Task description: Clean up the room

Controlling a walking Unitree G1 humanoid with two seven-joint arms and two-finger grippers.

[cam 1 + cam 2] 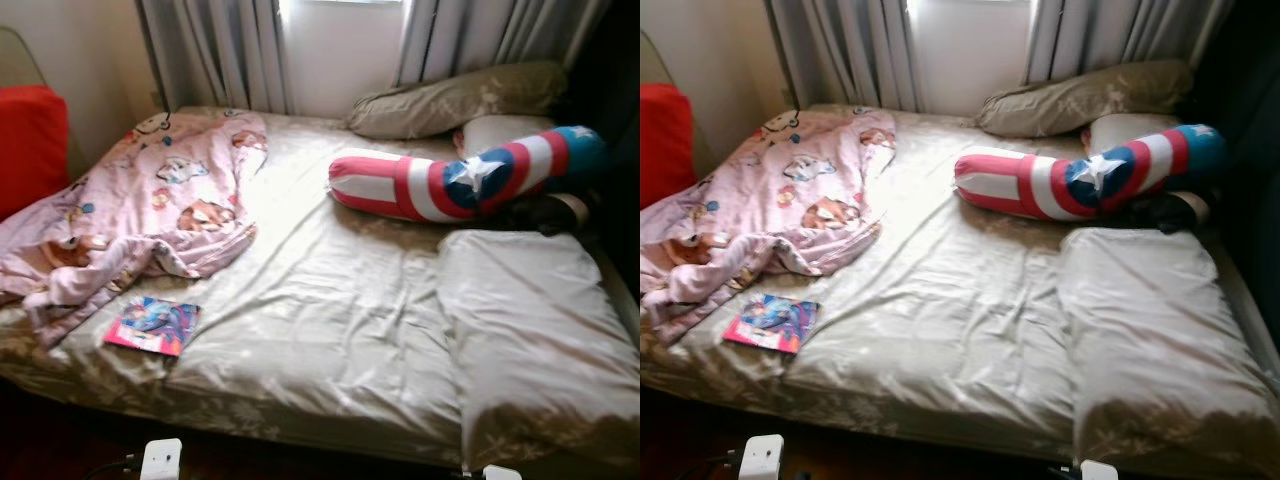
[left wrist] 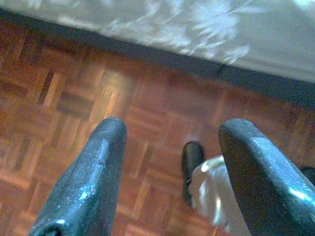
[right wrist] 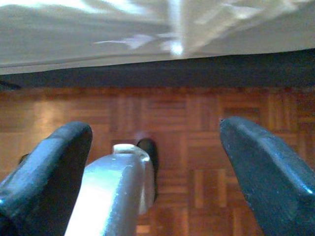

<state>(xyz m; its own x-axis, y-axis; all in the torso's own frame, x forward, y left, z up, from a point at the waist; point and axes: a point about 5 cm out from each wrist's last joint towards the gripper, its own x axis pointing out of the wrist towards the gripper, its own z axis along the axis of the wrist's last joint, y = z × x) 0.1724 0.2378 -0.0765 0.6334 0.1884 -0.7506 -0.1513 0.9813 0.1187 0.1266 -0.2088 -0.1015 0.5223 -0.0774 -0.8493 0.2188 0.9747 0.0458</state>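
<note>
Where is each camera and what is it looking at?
Left eye view: on the head, looking down at the bed with a pink blanket.
Right eye view: on the head too, sharing the same bed.
Left wrist view: looks along the open left end effector at the wooden floor.
Right wrist view: looks along the open right end effector at that floor.

The red upholstered chair [image 1: 30, 145] is cut off by the left edge. A dark object [image 1: 545, 212] beneath the red, white and blue shield-patterned bolster [image 1: 470, 178] is too shadowed to identify. The cover of the pink and blue picture book [image 1: 152, 325] is too small to read. Both wrist views are blurred.
</note>
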